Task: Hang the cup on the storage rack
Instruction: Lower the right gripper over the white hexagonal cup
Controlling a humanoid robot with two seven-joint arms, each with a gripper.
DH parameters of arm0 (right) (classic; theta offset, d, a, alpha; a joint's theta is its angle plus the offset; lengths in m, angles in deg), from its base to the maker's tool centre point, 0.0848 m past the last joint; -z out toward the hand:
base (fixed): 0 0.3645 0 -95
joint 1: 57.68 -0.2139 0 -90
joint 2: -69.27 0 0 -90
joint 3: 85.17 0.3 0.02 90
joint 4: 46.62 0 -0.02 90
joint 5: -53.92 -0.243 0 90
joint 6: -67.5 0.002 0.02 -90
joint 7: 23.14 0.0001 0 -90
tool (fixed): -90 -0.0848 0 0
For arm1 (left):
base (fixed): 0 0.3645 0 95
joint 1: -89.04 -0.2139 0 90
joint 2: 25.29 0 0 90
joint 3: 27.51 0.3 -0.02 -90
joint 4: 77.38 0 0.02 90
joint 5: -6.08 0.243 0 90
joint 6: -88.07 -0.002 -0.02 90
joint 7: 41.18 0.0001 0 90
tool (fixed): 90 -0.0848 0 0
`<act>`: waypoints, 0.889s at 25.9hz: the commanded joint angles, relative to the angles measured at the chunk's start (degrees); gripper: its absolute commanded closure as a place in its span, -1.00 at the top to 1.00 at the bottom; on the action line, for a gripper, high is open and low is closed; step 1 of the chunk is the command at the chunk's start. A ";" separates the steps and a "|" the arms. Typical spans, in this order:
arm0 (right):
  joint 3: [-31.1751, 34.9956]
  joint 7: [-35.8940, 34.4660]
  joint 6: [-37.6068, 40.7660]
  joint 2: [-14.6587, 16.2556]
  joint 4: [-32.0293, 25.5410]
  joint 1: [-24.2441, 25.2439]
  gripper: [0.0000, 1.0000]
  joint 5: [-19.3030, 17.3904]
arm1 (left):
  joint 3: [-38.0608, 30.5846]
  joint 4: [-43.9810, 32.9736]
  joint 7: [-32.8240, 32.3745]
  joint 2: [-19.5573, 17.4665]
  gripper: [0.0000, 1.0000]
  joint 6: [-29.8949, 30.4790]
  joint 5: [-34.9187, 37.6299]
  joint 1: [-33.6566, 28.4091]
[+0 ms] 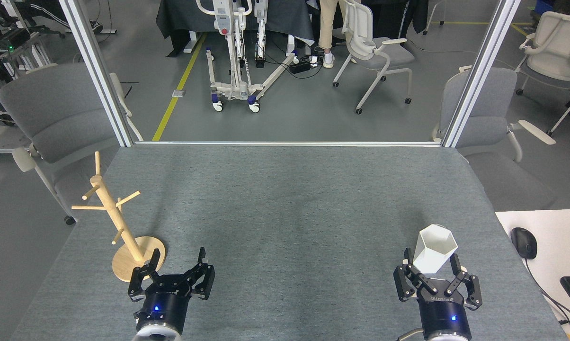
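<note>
The white faceted cup point(435, 248) stands upright on the grey table at the near right, its angular rim facing up; its handle is hidden. My right gripper point(431, 259) is open with its fingers short of the cup, and I see no clear contact. The wooden storage rack point(115, 210), a slim post with angled pegs on a round disc base, stands at the near left and leans slightly away in view. Just right of the rack's base, my left gripper point(179, 254) is open and holds nothing.
The grey table top point(285, 203) ends in a metal frame at the back, with two upright posts. A white desk point(555, 237) with a mouse point(523, 242) and a keyboard abuts the right side. Office chairs stand beyond both table sides.
</note>
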 commanded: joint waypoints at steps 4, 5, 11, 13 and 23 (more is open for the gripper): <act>-0.11 0.01 0.01 -0.10 0.00 0.00 1.00 0.00 | 0.13 -1.33 2.13 0.07 0.99 -0.40 -0.06 -0.23; -0.11 0.01 0.01 -0.10 0.00 0.00 1.00 0.00 | 0.13 -1.50 1.95 0.07 0.99 -0.31 -0.06 -0.23; -0.02 0.09 0.19 0.16 0.00 0.09 1.00 0.00 | 0.75 -1.77 1.60 0.07 0.99 -0.14 -0.14 -0.05; -0.02 0.09 0.36 0.34 0.00 0.00 1.00 0.00 | 0.75 -1.86 1.78 0.07 0.99 0.21 -0.14 -0.05; 0.51 0.18 2.38 4.29 1.93 -0.09 1.00 -1.49 | 1.01 -1.59 2.31 0.07 0.99 0.39 -0.14 -0.05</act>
